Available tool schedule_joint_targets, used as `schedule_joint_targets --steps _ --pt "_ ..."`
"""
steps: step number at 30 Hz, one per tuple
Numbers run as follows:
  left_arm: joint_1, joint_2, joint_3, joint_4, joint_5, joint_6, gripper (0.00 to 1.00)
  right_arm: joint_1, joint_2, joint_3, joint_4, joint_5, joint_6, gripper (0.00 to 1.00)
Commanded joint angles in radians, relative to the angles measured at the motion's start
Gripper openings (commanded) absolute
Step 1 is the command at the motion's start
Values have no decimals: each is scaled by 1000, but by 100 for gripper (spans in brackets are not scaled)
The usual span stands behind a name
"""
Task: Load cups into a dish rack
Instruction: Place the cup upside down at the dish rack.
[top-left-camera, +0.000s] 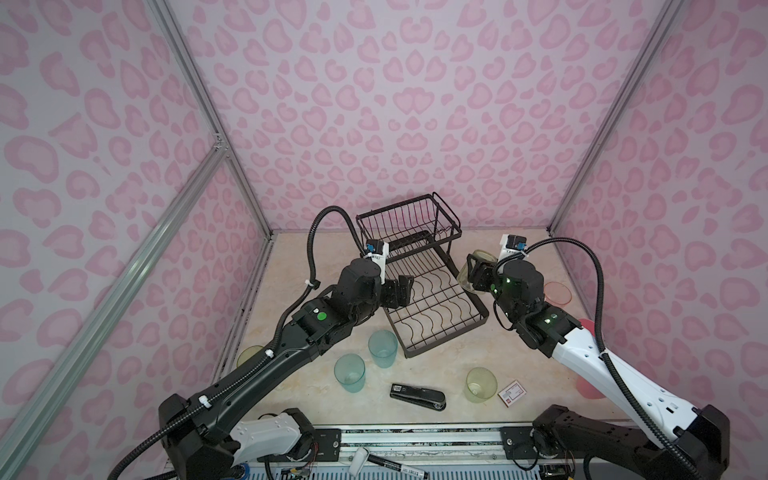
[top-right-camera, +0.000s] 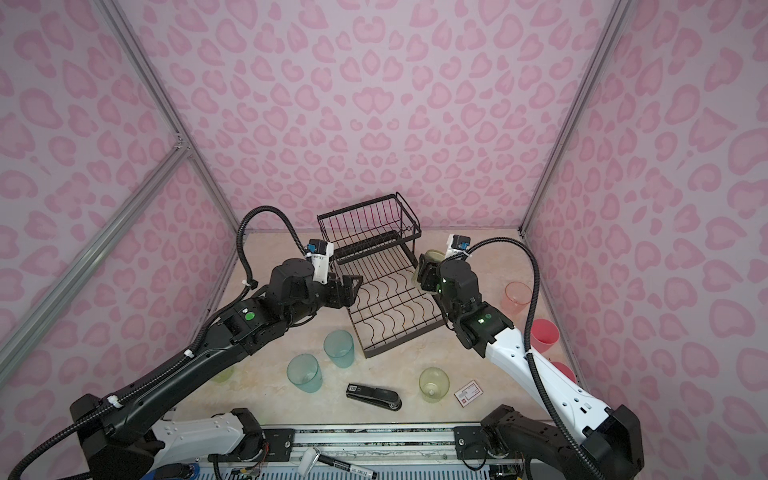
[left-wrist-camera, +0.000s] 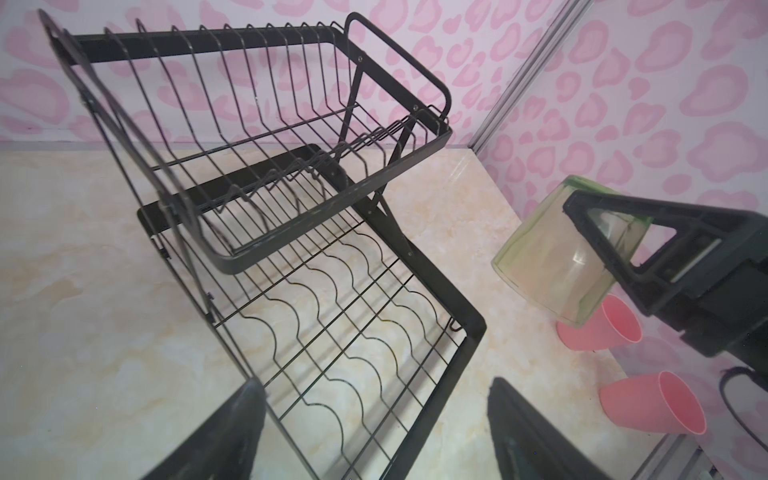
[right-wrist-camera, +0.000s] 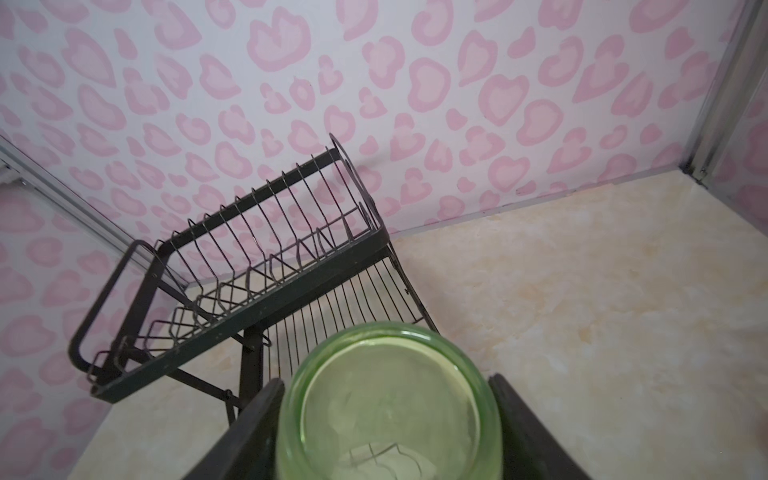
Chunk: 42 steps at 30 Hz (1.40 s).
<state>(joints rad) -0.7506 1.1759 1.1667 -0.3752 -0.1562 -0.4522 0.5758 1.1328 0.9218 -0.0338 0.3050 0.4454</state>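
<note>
Nearest the robot, on the pale marbled counter (top-left-camera: 440, 370): a black stapler (top-left-camera: 417, 397), a small card (top-left-camera: 512, 392), one loose yellow-green cup (top-left-camera: 481, 384) and two teal cups (top-left-camera: 350, 372), all upright. Pink cups (top-left-camera: 557, 293) stand further back at the robot's right, by the wall. None of these is in the rack.

Mid-scene: the left fingers (top-left-camera: 399, 291) are spread wide w/ nothing btwn them, hovering at the left edge of the dish rack (top-left-camera: 448, 337), over its lower tray. Opposite, the right fingers (top-left-camera: 478, 272) are clamped on the held cup (right-wrist-camera: 390, 399), also yellow-green, pinching its sides near the base.

Key relation: the held cup hangs just beside and above the tray's right rail, outside it, so the rack lies to the robot's left of the cup. The cup's long axis is tilted: base up, mouth lower, angled toward the counter. The left gripper is the nearer one. Likely next: a short shift left over the wavy wires, then lower it mouth-down.

Farthest: the raised upper basket (left-wrist-camera: 291, 62), empty, near the back wall.
</note>
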Motion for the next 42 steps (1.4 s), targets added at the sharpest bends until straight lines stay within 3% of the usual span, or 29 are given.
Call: schedule_joint_targets --steps 1,6,11,24,36,42 --pt "54 -38 11 -104 18 27 86 20 33 -36 91 87 -113 48" --pt "167 -86 26 -175 80 53 86 49 107 -137 272 95 -181 48" --pt "223 -110 53 -215 99 99 86 54 219 -223 528 26 -282 49" --pt "279 -170 -22 -160 154 147 86 -31 564 -161 883 -207 -314 48" --pt "312 -249 -103 -68 142 148 86 -78 798 -12 987 -263 -323 45" --pt "320 -259 -118 -53 135 150 86 -76 887 48 1038 -222 -352 47"
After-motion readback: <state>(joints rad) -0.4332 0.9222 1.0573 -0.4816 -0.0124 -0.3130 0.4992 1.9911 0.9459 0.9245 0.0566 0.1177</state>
